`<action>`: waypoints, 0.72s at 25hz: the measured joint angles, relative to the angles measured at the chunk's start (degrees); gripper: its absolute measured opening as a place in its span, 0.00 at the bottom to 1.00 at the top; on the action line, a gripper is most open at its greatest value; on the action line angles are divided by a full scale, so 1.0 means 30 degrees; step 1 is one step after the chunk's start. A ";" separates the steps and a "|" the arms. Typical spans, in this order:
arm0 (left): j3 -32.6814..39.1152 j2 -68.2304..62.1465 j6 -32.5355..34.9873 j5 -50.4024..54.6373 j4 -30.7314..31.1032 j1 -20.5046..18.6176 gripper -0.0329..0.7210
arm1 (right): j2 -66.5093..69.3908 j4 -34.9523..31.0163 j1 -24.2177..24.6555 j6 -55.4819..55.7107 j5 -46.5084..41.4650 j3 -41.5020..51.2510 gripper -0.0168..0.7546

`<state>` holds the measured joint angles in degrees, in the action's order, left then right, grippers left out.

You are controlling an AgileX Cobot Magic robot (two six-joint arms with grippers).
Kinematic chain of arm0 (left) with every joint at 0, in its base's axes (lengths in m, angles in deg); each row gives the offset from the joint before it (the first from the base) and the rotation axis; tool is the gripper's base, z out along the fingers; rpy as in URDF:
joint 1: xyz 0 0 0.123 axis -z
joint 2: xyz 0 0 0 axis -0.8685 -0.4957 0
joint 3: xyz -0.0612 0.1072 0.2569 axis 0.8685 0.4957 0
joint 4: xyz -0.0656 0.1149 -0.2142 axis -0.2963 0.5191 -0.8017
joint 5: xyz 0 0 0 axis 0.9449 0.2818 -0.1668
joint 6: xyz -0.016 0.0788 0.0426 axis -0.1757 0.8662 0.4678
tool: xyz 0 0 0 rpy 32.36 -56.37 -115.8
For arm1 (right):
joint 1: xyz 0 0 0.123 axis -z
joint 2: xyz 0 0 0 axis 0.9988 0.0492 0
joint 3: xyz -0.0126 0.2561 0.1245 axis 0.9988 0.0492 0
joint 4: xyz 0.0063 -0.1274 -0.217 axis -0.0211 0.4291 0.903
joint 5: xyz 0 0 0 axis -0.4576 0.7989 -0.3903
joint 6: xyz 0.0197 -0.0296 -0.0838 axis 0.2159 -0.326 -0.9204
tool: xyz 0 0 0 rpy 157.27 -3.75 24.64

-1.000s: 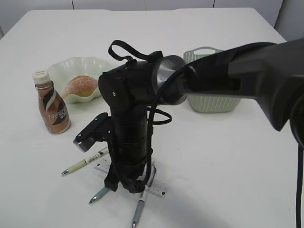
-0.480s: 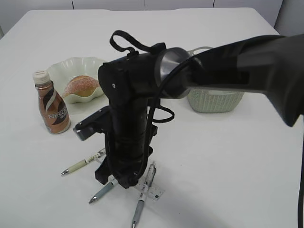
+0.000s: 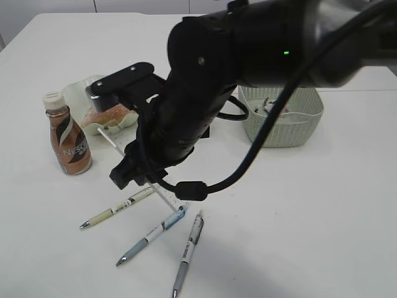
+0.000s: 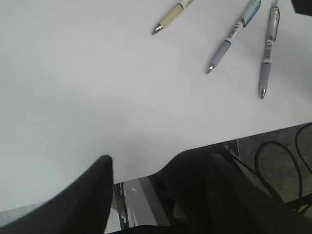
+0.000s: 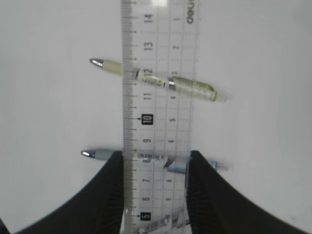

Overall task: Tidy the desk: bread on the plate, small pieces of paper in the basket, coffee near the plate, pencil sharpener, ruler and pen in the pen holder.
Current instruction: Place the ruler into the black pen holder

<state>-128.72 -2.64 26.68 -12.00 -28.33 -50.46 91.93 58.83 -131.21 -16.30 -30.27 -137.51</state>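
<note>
Right gripper (image 5: 155, 195) clamping clear ruler (image 5: 158, 97), holding it above table (image 3: 298, 217); three pens (image 3: 158, 232) lying below. Left gripper (image 4: 161, 185): jaws open.

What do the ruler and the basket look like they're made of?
Ruler: clear, glossy plastic, probably acrylic; the pens show straight through it. Basket: pale green, matte, with a woven-look wall and cut handles, likely moulded plastic, though real wicker can't be ruled out.

Soft, even light fell from above; shadows under the pens (image 3: 151, 234) were faint. The white table (image 3: 298, 205) looked washed out, and the near dark arm (image 3: 260, 56) was blurred.
</note>
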 joint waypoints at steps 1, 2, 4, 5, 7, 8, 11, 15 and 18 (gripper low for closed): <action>0.0000 0.0000 0.0000 0.0000 0.0000 0.0000 0.64 | -0.0600 0.0155 0.0000 0.0000 0.1061 0.0677 0.37; 0.0000 0.0000 0.0000 0.0000 0.0000 0.0000 0.64 | -0.1060 0.0260 0.0000 0.0013 0.2150 0.1293 0.37; 0.0000 0.0000 0.0000 0.0000 0.0000 0.0000 0.64 | -0.1971 0.0299 0.0148 0.0013 0.4240 0.2225 0.37; 0.0000 0.0000 0.0000 0.0000 0.0000 0.0000 0.64 | -0.2302 0.0299 0.0310 0.0013 0.5295 0.2592 0.37; 0.0000 0.0000 0.0000 0.0000 0.0000 0.0000 0.64 | -0.2593 0.0326 0.0717 0.0013 0.6947 0.2915 0.37; 0.0000 0.0000 0.0000 0.0000 0.0000 0.0000 0.64 | -0.2673 0.0361 0.1004 0.0013 0.7749 0.2959 0.37; 0.0000 0.0000 0.0000 0.0000 0.0000 0.0000 0.64 | -0.2673 0.0372 0.1743 0.0013 0.9921 0.2992 0.37; 0.0000 0.0000 0.0000 0.0000 0.0000 0.0000 0.64 | -0.2673 0.0372 0.2630 -0.0170 1.3603 0.2992 0.37; 0.0000 0.0000 0.0000 0.0000 0.0037 0.0000 0.64 | -0.2134 0.0372 0.3203 -0.0243 1.6581 0.2992 0.37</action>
<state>-128.72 -2.64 26.68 -12.00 -28.22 -50.46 85.53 59.95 -121.60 -17.03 19.47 -128.54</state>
